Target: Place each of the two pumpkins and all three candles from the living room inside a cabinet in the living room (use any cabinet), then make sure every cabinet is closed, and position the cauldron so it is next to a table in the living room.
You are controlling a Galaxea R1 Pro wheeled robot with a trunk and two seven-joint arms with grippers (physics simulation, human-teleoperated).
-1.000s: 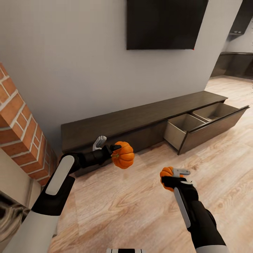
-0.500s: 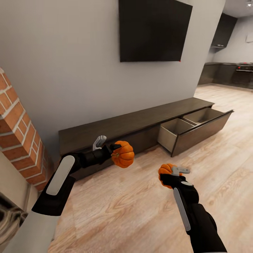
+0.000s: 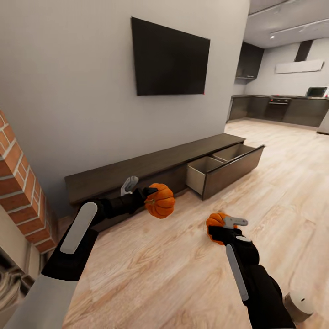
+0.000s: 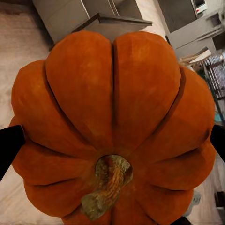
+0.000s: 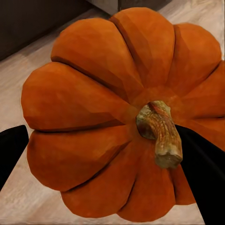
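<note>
My left gripper (image 3: 153, 196) is shut on an orange ribbed pumpkin (image 3: 160, 201), held above the floor in front of the cabinet (image 3: 137, 167). The same pumpkin (image 4: 112, 117) shows stem towards the camera in the left wrist view, between dark fingers (image 4: 7, 147). My right gripper (image 3: 223, 228) is shut on the second pumpkin (image 3: 214, 225), lower and nearer; its stem (image 5: 159, 131) shows in the right wrist view. The long dark cabinet stands against the wall with its right-hand drawer (image 3: 221, 164) pulled out, its pale inside bare. A beige-grey candle (image 3: 297, 306) stands on the floor by my right forearm.
A brick fireplace (image 3: 20, 183) rises at the left. A black TV (image 3: 169, 59) hangs on the wall above the cabinet. Dark kitchen counters (image 3: 278, 109) stand far off at the right. Wooden floor (image 3: 283, 183) stretches open in front of the drawer.
The head view has swung right, so the cabinet sits further left and more of the kitchen and the candle have come into view. Both grippers still hold their pumpkins in the same pose.
</note>
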